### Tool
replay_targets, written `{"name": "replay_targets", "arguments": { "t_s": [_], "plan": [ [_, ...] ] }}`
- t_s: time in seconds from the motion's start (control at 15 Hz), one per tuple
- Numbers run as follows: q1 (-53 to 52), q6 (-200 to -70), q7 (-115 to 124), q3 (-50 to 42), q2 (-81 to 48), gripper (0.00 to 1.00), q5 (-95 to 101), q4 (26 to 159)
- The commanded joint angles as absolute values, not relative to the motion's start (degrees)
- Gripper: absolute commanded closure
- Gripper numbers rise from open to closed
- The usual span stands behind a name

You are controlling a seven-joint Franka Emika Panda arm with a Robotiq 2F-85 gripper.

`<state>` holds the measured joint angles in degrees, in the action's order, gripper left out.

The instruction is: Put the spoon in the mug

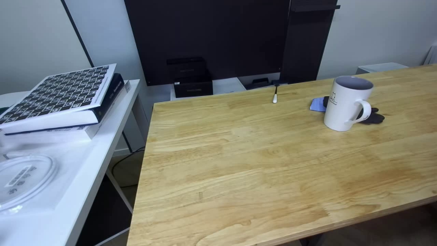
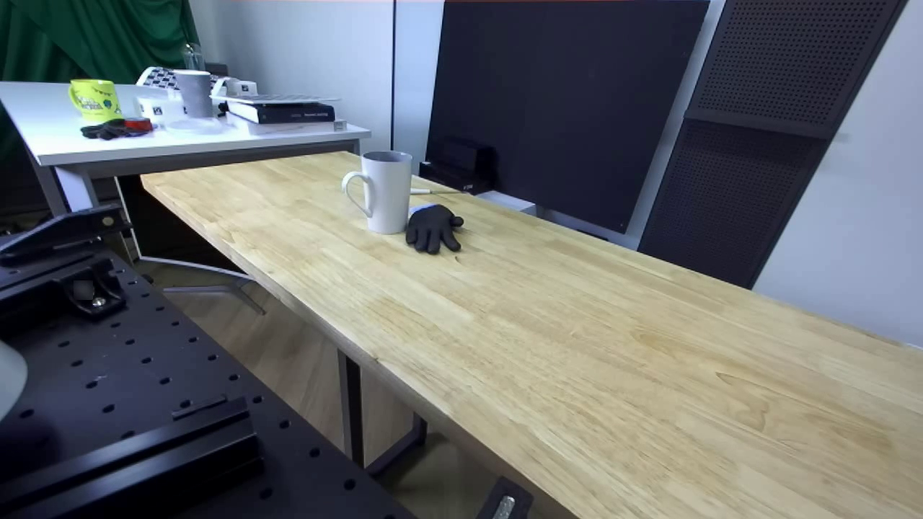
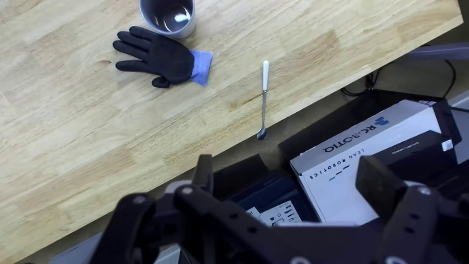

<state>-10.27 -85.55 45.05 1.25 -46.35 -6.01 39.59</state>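
Observation:
The spoon [image 3: 265, 77] lies on the wooden table [image 3: 110, 146] with its white handle inward and its metal bowl end sticking out past the table edge. It also shows in both exterior views [image 1: 275, 97] [image 2: 420, 191], partly behind the mug in one of them. The white mug [image 1: 343, 109] with a grey-blue inside stands upright; it shows in an exterior view [image 2: 389, 193] and, cut by the top border, in the wrist view [image 3: 188, 28]. My gripper [image 3: 289, 178] is open and empty in the wrist view, beyond the table edge near the spoon's bowl end. No gripper shows in the exterior views.
A black glove [image 3: 166, 58] with a blue cuff lies beside the mug, also seen in an exterior view [image 2: 434, 227]. A white Robotiq box [image 3: 329, 161] and dark boxes lie below the table edge. A white side table [image 1: 78, 164] holds books [image 1: 61, 99].

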Motion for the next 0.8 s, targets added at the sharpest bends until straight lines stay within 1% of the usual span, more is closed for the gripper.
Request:
{"name": "replay_targets", "arguments": {
  "t_s": [0.0,0.4,0.73],
  "plan": [
    [-10.2,-85.5,45.1,1.2,-46.3,0.00,-6.0,39.4],
    [-10.4,-86.1,44.8,1.1,-46.4,0.00,-5.7,39.2],
    [-11.2,-87.2,44.2,1.1,-49.7,0.00,-5.1,40.1]
  ]
}}
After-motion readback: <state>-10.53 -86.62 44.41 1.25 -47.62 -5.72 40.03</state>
